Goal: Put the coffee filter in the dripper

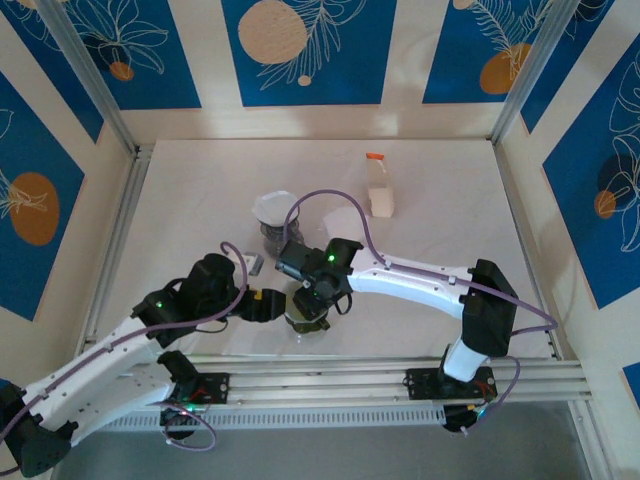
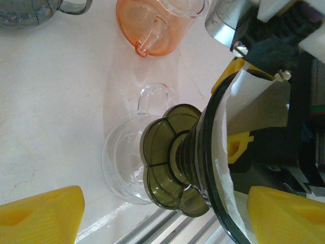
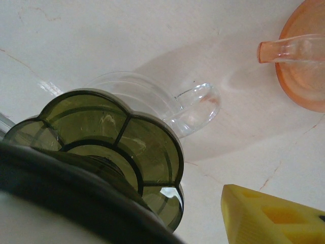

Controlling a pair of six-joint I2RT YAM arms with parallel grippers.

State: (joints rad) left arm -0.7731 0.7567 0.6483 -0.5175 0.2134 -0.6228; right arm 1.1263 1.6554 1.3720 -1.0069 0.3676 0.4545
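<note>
Blue panels printed with pale leaves wall in a white table point(image 1: 200, 190), and near its front edge both arms crowd over one spot. An olive-green dripper point(image 2: 172, 168) sits on a clear glass server point(image 2: 119, 168), whose handle points toward an orange plastic cup point(image 2: 157, 25) standing a little apart. The white paper coffee filter point(image 2: 259, 101) is already in the dripper's cone, though a creased flap stands up instead of lying flat against the wall. The right gripper point(image 1: 312, 298) reaches down into the cone with one yellow finger point(image 2: 238, 147) beside the paper, presumably to seat it; whether its part-spread jaws pinch the filter or only press it I cannot tell. The left gripper point(image 2: 163, 214) is spread wide, one finger well clear of the dripper's base and the other close by its rim (likely on hand to steady the stack if the paper drags it). A bottle with an orange cap point(image 1: 379, 188) stands well back.
</note>
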